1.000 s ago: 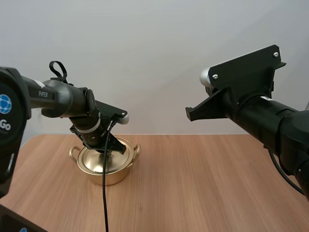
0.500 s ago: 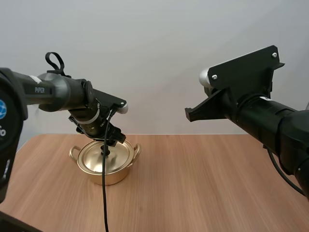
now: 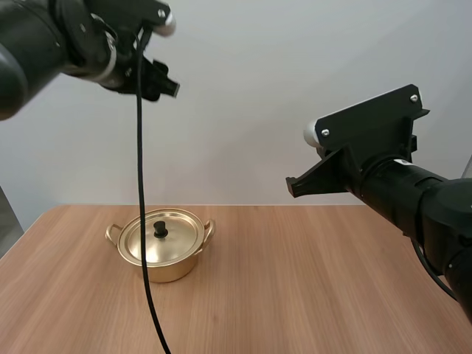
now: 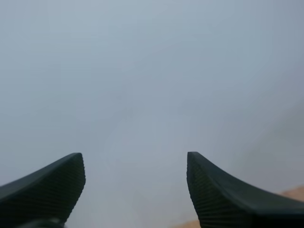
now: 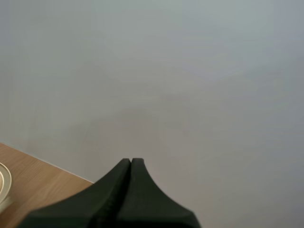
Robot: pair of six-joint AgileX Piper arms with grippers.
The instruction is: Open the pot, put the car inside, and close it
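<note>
Pot (image 3: 161,259): gold, with two small side handles; standing on the left half of the bench, toward the far edge.
Lid (image 3: 173,234): seated flat on the pot, closing it; black knob (image 3: 160,230) upright at the centre.
Bench (image 3: 317,287): pale wood grain, carrying the pot.
Left arm (image 3: 44,40): raised high above the pot and well apart from it, reaching in from the upper left with the wrist tipped down to the right.
Left end effector (image 4: 135,190): open, fingers (image 4: 52,190) standing apart with ribbed inner faces turned to each other, nothing between them; facing the plain wall (image 4: 152,71), with a sliver of bench beside one finger.
Right arm (image 3: 413,203): held up over the right side of the bench, well apart from the pot, pointing left.
Right end effector (image 5: 130,164): closed on nothing, fingers pressed together into one dark wedge; aimed at the wall past the bench edge, with a bit of the pot's rim near.
</note>
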